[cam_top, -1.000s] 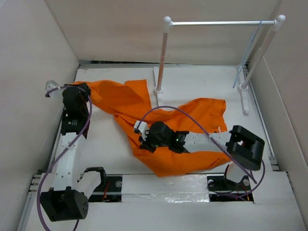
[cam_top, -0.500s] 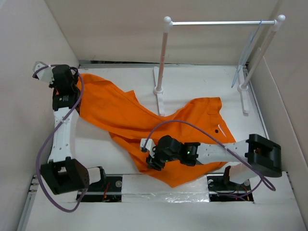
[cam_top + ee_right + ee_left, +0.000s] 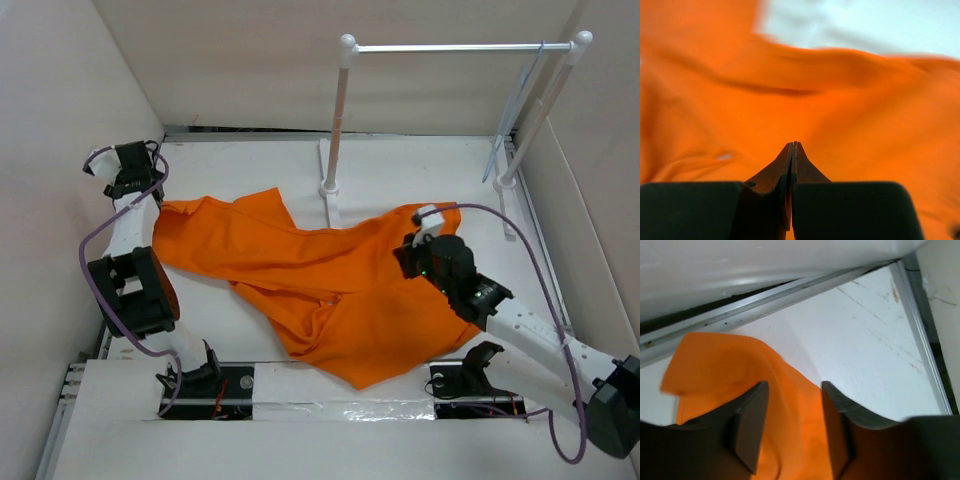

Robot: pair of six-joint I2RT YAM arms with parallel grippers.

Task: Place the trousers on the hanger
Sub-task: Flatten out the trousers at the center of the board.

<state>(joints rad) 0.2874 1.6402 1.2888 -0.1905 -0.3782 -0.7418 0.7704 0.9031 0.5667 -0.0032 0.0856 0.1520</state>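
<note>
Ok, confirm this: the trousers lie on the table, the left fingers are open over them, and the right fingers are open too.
One thing is wrong: the right fingers are shut, tips pressed together, as the right wrist view shows. The rest stands: the trousers lie on the table and the left fingers are open over them.
</note>
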